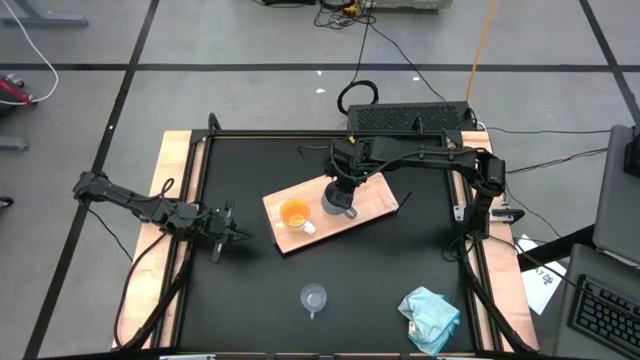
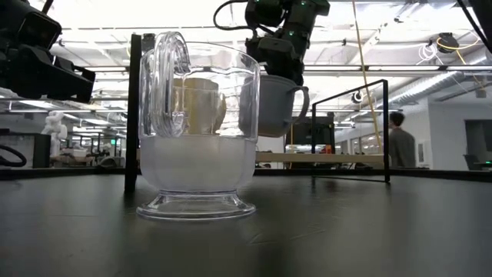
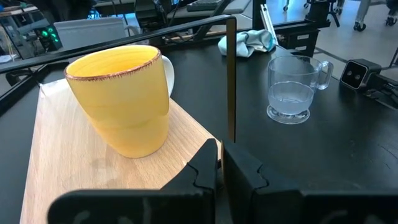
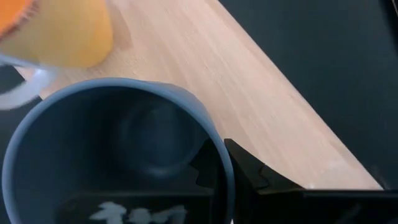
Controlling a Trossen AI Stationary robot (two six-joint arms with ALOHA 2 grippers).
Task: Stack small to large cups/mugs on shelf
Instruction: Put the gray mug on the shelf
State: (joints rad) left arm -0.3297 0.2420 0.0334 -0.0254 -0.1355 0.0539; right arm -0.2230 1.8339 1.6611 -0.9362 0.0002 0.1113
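Right gripper (image 1: 345,184), above the middle of the wooden shelf board (image 1: 375,205): its fingers (image 4: 245,171) are pinched on the rim of the blue-grey mug (image 1: 339,198), one finger inside the wall and one outside. In the low view the mug (image 2: 277,104) hangs under the gripper, clear of the board, with its handle turned to one side. The right wrist view looks straight down into the mug's dark hollow (image 4: 124,149), with the board's pale grain beneath and beyond it.

Orange mug (image 1: 294,213): upright on the same board, just beside the held mug on the side toward the left arm; its white handle points toward the table's near edge.

Left gripper (image 1: 226,234): over the black tabletop (image 1: 400,260), beside the board's end, its fingers pressed together with nothing between them. Ahead and to the left of its fingertips stands the orange mug (image 3: 124,99) on the board.

Clear glass cup (image 1: 314,297): upright on the tabletop near its front edge, well apart from both grippers and off the board. A crumpled pale teal cloth (image 1: 431,315) lies beside it, toward the right arm's side.
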